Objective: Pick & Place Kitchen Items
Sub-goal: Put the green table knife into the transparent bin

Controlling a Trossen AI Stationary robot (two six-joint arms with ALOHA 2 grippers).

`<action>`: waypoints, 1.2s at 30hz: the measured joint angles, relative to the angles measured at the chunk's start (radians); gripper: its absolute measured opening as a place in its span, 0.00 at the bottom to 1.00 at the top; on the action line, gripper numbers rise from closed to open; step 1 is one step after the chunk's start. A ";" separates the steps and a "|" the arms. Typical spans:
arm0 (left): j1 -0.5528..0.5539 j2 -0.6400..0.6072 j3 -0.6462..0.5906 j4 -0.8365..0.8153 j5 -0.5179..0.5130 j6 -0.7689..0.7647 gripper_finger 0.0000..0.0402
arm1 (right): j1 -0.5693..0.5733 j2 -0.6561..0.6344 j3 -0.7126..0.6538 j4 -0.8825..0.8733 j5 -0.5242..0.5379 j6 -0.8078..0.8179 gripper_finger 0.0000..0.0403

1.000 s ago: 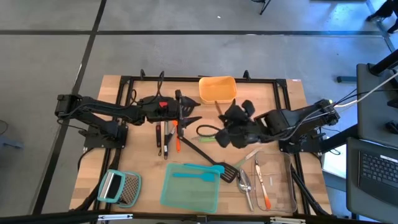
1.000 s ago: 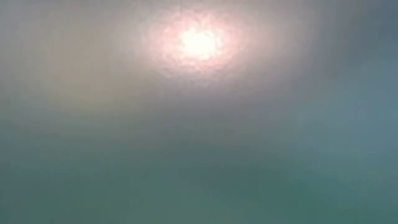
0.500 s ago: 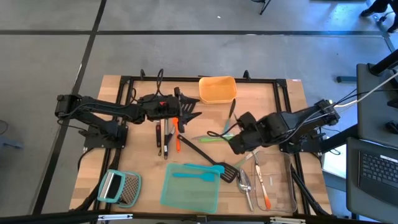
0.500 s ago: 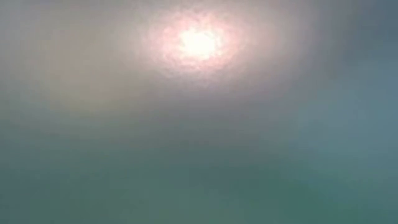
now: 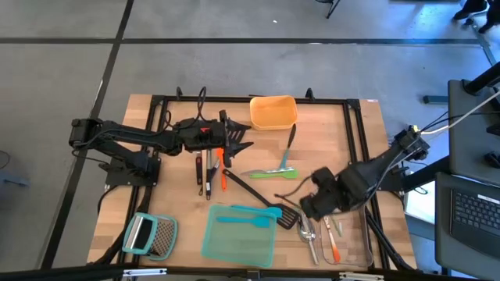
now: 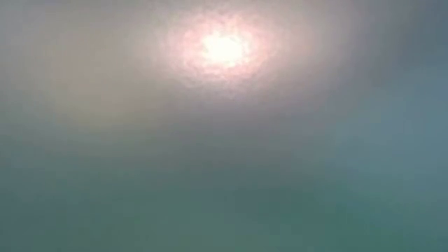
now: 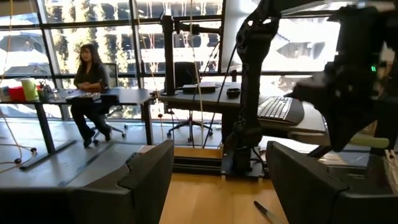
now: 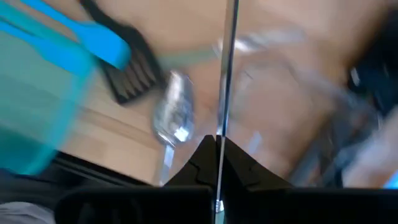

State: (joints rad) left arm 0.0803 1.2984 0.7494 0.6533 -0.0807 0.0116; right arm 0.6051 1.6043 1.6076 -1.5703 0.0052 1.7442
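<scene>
My right gripper (image 5: 307,208) hangs well above the near right of the table, by the black turner's head (image 5: 287,218) and a silver spoon (image 5: 308,230). In its wrist view (image 8: 219,139) it is shut on a slim silver utensil (image 8: 225,68). My left gripper (image 5: 237,141) is open and empty in the far middle, above a bunch of black, red and orange utensils (image 5: 209,172); it also shows in its wrist view (image 7: 219,180). A green spatula (image 5: 267,174) and a teal spatula (image 5: 288,152) lie on the wood. The low view shows only a blur. My right gripper pinches the silver utensil's thin shaft (image 8: 220,124) between its two fingertips. The shaft runs straight on ahead of the fingers, in line with them. The high view hides the hold under the gripper, so I cannot tell whether the utensil is clear of the table.
An orange container (image 5: 273,112) stands at the far middle. A teal container (image 5: 234,242) with a teal spatula (image 5: 242,219) is at the near middle, and a clear container (image 5: 351,238) with cutlery at the near right. A grater (image 5: 150,235) lies at the near left.
My right gripper has gone from the table's middle, over the green and teal spatulas, toward the near edge and a little right, to the black turner's head and the spoon. The two spatulas now show uncovered.
</scene>
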 joint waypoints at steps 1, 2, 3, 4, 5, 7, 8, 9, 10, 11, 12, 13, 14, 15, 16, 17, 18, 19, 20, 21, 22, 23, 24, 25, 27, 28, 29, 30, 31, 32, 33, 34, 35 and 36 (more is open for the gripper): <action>0.000 0.000 0.000 0.000 0.000 0.000 0.62 | 0.016 0.000 -0.029 0.000 -0.036 0.036 0.00; 0.000 0.000 0.000 0.000 0.000 0.000 0.62 | 0.035 0.000 -0.058 -0.001 -0.070 0.072 0.00; 0.000 0.000 0.000 0.000 0.000 0.000 0.62 | 0.053 0.000 -0.087 0.000 -0.104 0.107 0.00; 0.000 0.000 0.000 0.000 0.000 0.001 0.62 | 0.071 0.000 -0.113 0.002 -0.143 0.138 0.00; 0.000 0.000 0.000 0.000 0.000 0.001 0.62 | 0.089 0.000 -0.136 0.010 -0.175 0.164 0.00; 0.000 0.000 0.000 0.005 0.000 0.001 0.62 | 0.121 0.000 -0.173 0.041 -0.220 0.211 0.00; 0.000 0.000 0.000 0.009 0.000 0.001 0.62 | 0.137 0.000 -0.185 0.058 -0.225 0.235 0.00; 0.000 0.000 0.000 0.014 0.000 0.000 0.62 | 0.151 0.000 -0.195 0.078 -0.226 0.256 0.00; 0.000 0.000 0.000 0.020 0.000 0.001 0.62 | 0.161 0.000 -0.201 0.104 -0.223 0.274 0.00; 0.000 0.000 0.000 0.025 0.000 0.002 0.62 | 0.169 0.000 -0.209 0.134 -0.221 0.289 0.00; 0.000 0.000 0.000 0.027 0.000 0.002 0.62 | 0.177 0.000 -0.219 0.162 -0.218 0.297 0.00; 0.000 0.000 0.000 0.028 0.000 0.002 0.62 | 0.185 0.000 -0.231 0.188 -0.212 0.306 0.00; 0.000 0.000 0.000 0.028 0.000 0.002 0.62 | 0.192 0.000 -0.244 0.207 -0.208 0.313 0.00; 0.000 0.000 0.000 0.028 0.000 0.002 0.62 | 0.196 0.000 -0.261 0.218 -0.206 0.317 0.00; 0.000 0.000 0.000 0.028 0.000 0.002 0.62 | 0.199 0.000 -0.277 0.225 -0.204 0.320 0.00; 0.000 0.000 0.000 0.028 0.000 0.002 0.62 | 0.200 0.000 -0.293 0.234 -0.204 0.324 0.00; 0.000 0.000 0.000 0.028 0.000 0.002 0.62 | 0.199 0.000 -0.307 0.244 -0.204 0.325 0.00; 0.000 0.000 0.000 0.028 0.000 0.002 0.62 | 0.199 0.000 -0.322 0.257 -0.203 0.325 0.00; 0.000 0.000 0.000 0.028 0.000 0.002 0.62 | 0.199 0.000 -0.336 0.275 -0.201 0.323 0.00; 0.000 0.000 0.000 0.028 0.000 0.002 0.62 | 0.199 0.000 -0.350 0.300 -0.199 0.318 0.00; 0.000 0.000 0.000 0.028 0.000 0.002 0.62 | 0.198 0.000 -0.365 0.331 -0.200 0.316 0.00; 0.000 0.000 0.000 0.028 0.000 0.002 0.62 | 0.199 -0.002 -0.381 0.360 -0.200 0.316 0.00; 0.000 0.000 0.000 0.028 0.000 0.002 0.62 | 0.199 -0.003 -0.397 0.386 -0.204 0.314 0.00; 0.000 0.000 0.000 0.028 0.000 0.002 0.62 | 0.199 -0.004 -0.412 0.403 -0.215 0.312 0.00; 0.000 0.000 0.000 0.027 0.000 0.002 0.62 | 0.200 -0.004 -0.432 0.415 -0.223 0.316 0.00; 0.000 0.000 0.000 0.028 0.000 0.002 0.62 | 0.201 -0.004 -0.440 0.416 -0.229 0.320 0.00; 0.000 0.000 0.000 0.028 0.000 0.002 0.62 | 0.201 -0.004 -0.448 0.417 -0.231 0.324 0.00; 0.000 0.000 0.000 0.028 0.000 0.002 0.62 | 0.201 -0.004 -0.455 0.417 -0.231 0.324 0.00; 0.000 0.000 0.000 0.027 0.000 0.002 0.62 | 0.201 -0.004 -0.462 0.420 -0.225 0.325 0.00; 0.000 0.000 0.000 0.028 0.000 0.002 0.62 | 0.201 -0.004 -0.469 0.426 -0.214 0.325 0.00; 0.000 0.000 0.000 0.028 0.000 0.002 0.62 | 0.201 -0.004 -0.477 0.434 -0.211 0.327 0.00; 0.000 0.000 0.000 0.028 0.000 0.002 0.62 | 0.201 -0.004 -0.485 0.437 -0.210 0.327 0.00; 0.000 0.000 0.000 0.028 0.000 0.002 0.62 | 0.201 -0.004 -0.494 0.437 -0.202 0.328 0.00; 0.000 0.000 0.000 0.028 0.000 0.002 0.62 | 0.201 -0.005 -0.505 0.439 -0.193 0.329 0.00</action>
State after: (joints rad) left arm 0.0803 1.2980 0.7494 0.6815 -0.0807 0.0139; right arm 0.8062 1.5990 1.1031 -1.1318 -0.1878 2.0732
